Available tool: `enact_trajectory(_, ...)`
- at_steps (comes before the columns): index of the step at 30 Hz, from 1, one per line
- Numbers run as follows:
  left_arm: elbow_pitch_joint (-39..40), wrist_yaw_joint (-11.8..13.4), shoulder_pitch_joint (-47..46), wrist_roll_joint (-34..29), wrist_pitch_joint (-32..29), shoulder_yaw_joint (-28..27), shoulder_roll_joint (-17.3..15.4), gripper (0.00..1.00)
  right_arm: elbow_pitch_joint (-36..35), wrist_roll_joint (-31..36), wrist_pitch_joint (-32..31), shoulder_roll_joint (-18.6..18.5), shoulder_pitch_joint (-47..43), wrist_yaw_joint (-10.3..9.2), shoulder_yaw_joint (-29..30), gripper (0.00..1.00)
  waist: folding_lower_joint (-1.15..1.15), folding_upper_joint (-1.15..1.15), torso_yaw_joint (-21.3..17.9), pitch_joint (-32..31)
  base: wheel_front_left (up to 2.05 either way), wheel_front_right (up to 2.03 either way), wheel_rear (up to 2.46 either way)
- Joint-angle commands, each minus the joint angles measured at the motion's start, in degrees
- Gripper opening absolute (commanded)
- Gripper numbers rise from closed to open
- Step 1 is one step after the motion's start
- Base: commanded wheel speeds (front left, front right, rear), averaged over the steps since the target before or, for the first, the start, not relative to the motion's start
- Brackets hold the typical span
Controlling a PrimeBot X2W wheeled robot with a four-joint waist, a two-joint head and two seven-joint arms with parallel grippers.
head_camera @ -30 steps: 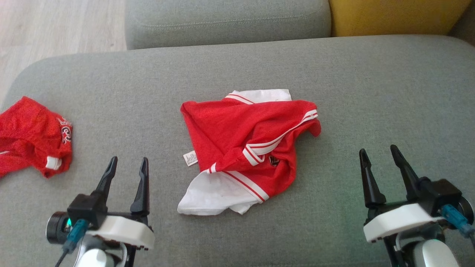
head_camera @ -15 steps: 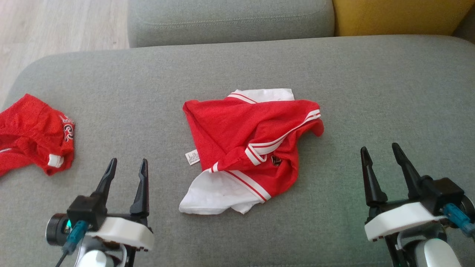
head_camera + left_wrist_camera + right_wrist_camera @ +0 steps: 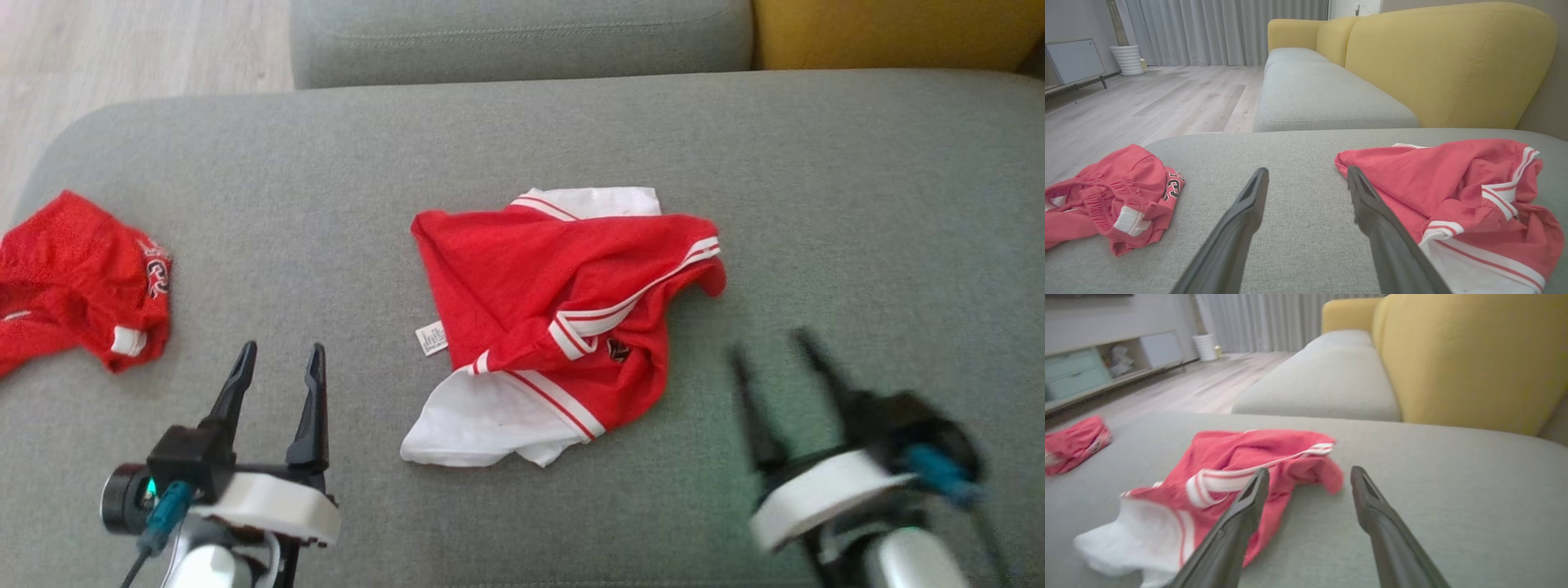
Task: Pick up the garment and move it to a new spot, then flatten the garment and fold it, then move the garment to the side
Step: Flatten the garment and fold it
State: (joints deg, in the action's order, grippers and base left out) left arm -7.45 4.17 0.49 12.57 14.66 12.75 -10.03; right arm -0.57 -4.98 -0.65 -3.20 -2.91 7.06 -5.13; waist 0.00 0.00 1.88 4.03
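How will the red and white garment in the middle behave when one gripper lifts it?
Probably floppy: the garment lies crumpled in soft folds, so it should drape and unfold. Its thin mesh fabric suggests light weight.

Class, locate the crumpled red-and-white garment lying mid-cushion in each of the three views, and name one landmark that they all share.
Head view: garment at the centre of the picture.
Left wrist view: garment at the lower right.
Right wrist view: garment left of centre, in the lower half.
Shared landmark: the yellow sofa back, at the upper right in all three.
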Motion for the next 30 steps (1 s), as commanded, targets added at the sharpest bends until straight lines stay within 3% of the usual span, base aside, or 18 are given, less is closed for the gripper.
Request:
enact_trajectory(1, 2.1, -0.2, -3.6, -0.8, 0.3, -2.0, -0.1, 1.00, -1.2, -0.4, -1.5, -1.8, 2.9, 0.43, -5.3, 1.00, 0.00, 0.00, 0.6, 0.6, 0.00, 0.00, 0.00)
enact_trajectory(4, 2.1, -0.4, -4.9, -1.1, 0.3, -1.8, 0.7, 1.00, 0.8, -2.4, -6.0, -4.8, 4.9, 0.43, -15.5, 1.00, 0.00, 0.00, 2.1, 2.1, 0.00, 0.00, 0.00)
enact_trajectory(10, 2.0, -0.6, -7.1, -1.5, 0.3, -1.5, 2.3, 1.00, 5.4, -4.6, -10.0, -8.8, 10.7, 0.43, -28.6, 1.00, 0.00, 0.00, 4.8, 5.0, 0.00, 0.00, 0.00)
enact_trajectory(14, 1.8, -0.7, -8.3, -2.1, 0.3, -1.8, 3.2, 1.00, 9.8, -5.4, -10.6, -10.0, 15.6, 0.43, -35.2, 1.00, 0.00, 0.00, 5.9, 6.9, 0.00, 0.00, 0.00)
enact_trajectory(22, 1.8, -1.1, -9.9, -2.8, 0.3, -2.5, 4.4, 1.00, 19.0, -6.0, -12.4, -10.2, 22.5, 0.43, -41.5, 1.00, 0.00, 0.00, 7.0, 9.5, 0.00, 0.00, 0.00)
enact_trajectory(23, 1.8, -1.1, -10.0, -3.0, 0.3, -2.7, 4.6, 1.00, 20.2, -6.3, -12.9, -10.0, 23.0, 0.43, -42.0, 0.66, 0.00, 0.00, 7.0, 9.6, 0.00, 0.00, 0.00)
enact_trajectory(24, 1.7, -1.2, -10.1, -3.1, 0.3, -2.8, 4.7, 1.00, 21.4, -6.7, -13.4, -9.9, 23.4, 0.43, -42.3, 0.18, 0.00, 0.00, 7.0, 9.6, 0.00, 0.00, 0.00)
enact_trajectory(25, 1.6, -1.3, -10.2, -3.2, 0.3, -2.9, 4.8, 1.00, 22.2, -7.4, -13.6, -9.6, 23.7, 0.43, -42.5, 0.00, 0.00, 0.00, 6.9, 9.6, 0.00, 0.00, 0.00)
enact_trajectory(30, 1.5, -1.6, -10.0, -3.8, 0.3, -3.8, 5.0, 1.00, 21.4, -10.0, -9.1, -7.7, 24.5, 0.43, -39.7, 0.00, 0.00, 0.00, 5.8, 9.0, 0.00, 0.00, 0.00)
